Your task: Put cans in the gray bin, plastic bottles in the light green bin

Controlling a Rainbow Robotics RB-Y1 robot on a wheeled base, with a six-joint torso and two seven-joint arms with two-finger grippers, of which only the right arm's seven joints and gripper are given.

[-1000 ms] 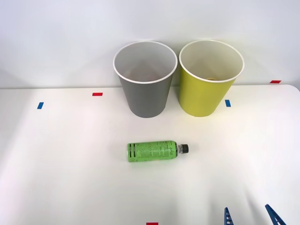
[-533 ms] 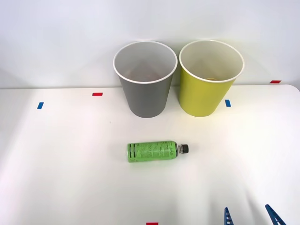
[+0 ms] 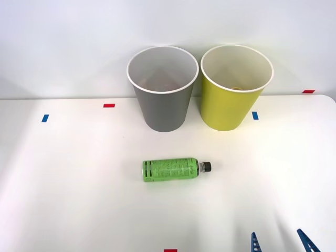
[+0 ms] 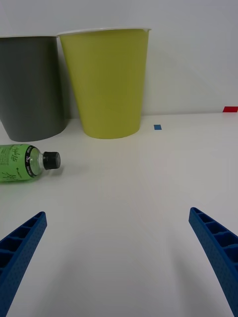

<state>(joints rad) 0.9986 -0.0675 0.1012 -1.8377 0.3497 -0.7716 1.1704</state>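
On the white desk [image 3: 63,184] the gray bin [image 3: 162,100] and light green bin [image 3: 231,100] stood touching at twelve o'clock. The green plastic bottle [image 3: 171,169] lay at centre, long axis crosswise, cap toward three o'clock, at ten o'clock from the right jaws [image 3: 281,242], which gaped wide, empty. Nothing had moved since earlier.

On the table [image 3: 63,184], the gray bin [image 3: 163,100] stands upright at the back, with the light green bin [image 3: 233,97] just beside it on its right. The plastic bottle [image 3: 170,169] lies on its side in front of the gray bin, well apart from both bins, its cap pointing right. The right gripper [image 3: 281,242] sits at the near edge, to the right of the bottle and apart from it.
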